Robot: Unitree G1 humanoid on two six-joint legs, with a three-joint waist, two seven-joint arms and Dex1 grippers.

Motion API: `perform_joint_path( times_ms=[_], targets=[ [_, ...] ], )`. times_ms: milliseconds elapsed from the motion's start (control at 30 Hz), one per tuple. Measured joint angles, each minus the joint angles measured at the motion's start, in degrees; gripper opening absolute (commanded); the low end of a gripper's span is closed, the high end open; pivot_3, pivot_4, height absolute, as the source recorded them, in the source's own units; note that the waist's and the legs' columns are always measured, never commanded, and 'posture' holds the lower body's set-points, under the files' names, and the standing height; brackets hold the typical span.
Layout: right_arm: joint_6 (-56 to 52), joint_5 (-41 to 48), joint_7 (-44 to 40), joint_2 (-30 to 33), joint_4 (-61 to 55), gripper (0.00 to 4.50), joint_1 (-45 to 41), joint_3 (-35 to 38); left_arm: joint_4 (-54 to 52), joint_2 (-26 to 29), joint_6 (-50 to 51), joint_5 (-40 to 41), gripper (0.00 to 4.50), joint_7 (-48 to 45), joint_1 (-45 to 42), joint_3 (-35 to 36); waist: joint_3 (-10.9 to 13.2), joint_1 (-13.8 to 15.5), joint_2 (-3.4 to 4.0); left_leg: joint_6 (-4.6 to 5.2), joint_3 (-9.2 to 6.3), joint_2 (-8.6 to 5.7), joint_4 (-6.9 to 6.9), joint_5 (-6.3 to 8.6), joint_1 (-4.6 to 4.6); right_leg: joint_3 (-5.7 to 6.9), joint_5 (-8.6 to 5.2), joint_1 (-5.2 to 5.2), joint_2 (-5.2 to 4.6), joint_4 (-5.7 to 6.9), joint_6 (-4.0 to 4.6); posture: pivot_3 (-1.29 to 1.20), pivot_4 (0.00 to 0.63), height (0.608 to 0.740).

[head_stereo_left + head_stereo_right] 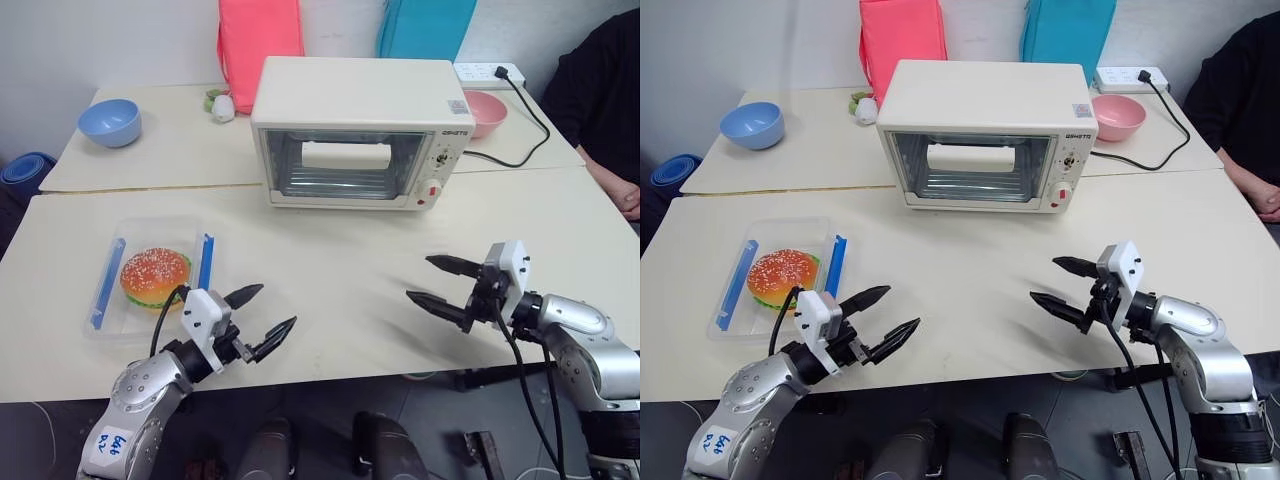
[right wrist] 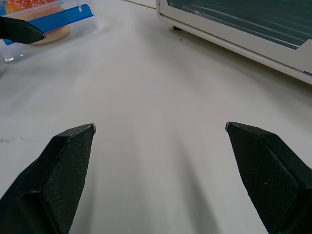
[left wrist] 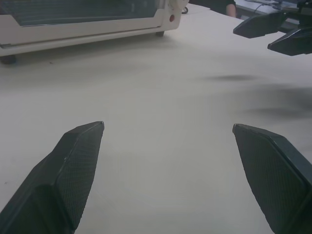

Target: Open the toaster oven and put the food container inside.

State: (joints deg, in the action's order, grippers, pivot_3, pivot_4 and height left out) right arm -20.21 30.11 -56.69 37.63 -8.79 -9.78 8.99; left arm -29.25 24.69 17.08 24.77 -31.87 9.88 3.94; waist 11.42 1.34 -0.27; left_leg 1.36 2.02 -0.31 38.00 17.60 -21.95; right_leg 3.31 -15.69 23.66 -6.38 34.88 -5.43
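Door first: boxy cream-white toaster oven [image 1: 360, 130] with glass front sits shut at far middle of pale table [image 1: 340, 250], white bar handle in front of glass top. Best for one gripper to hook handle from above, pull down gently, other arm clear of swing. Clear rectangular plastic food container [image 1: 155, 280] with blue clips, burger inside, waits near left. Left gripper [image 1: 262, 318] spread wide, empty, hovering just beside container. Right gripper [image 1: 437, 283] equally wide, empty, over bare table.
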Motion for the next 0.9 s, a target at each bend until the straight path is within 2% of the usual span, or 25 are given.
perform_joint_path(
  times_ms=[367, 700, 900],
  targets=[
    [0.0, -1.1, -0.01, 0.0, 0.0, 4.47, -0.07, -0.03, -2.15, 0.68, 3.87, 1.17, 4.5, 1.31, 0.21, 0.01, 0.0, -0.03, 0.0, 0.0, 0.0, 0.0, 0.0, 0.0, 0.0, -0.01, 0.0, 0.0, 0.0, 0.0, 0.0, 0.0, 0.15, 0.74],
    [-2.62, -0.96, -1.55, 0.76, -0.05, 4.47, -0.06, -0.72, -5.89, 3.62, 10.23, 8.14, 4.5, -1.7, 2.44, 0.31, 0.0, -0.03, 0.0, 0.0, -0.01, 0.0, 0.0, 0.0, 0.0, -0.02, -0.01, 0.0, 0.0, -0.01, 0.02, 0.0, 0.15, 0.74],
    [-6.12, 1.39, -3.12, 2.89, -1.77, 4.47, -1.42, -0.9, -8.98, 8.55, 14.83, 16.66, 4.5, -4.27, 4.95, 6.86, 0.0, -0.14, 0.01, -0.01, -0.02, 0.03, 0.0, 0.01, 0.01, -0.03, -0.04, 0.01, 0.0, 0.0, 0.07, 0.0, 0.15, 0.74]
  ],
)
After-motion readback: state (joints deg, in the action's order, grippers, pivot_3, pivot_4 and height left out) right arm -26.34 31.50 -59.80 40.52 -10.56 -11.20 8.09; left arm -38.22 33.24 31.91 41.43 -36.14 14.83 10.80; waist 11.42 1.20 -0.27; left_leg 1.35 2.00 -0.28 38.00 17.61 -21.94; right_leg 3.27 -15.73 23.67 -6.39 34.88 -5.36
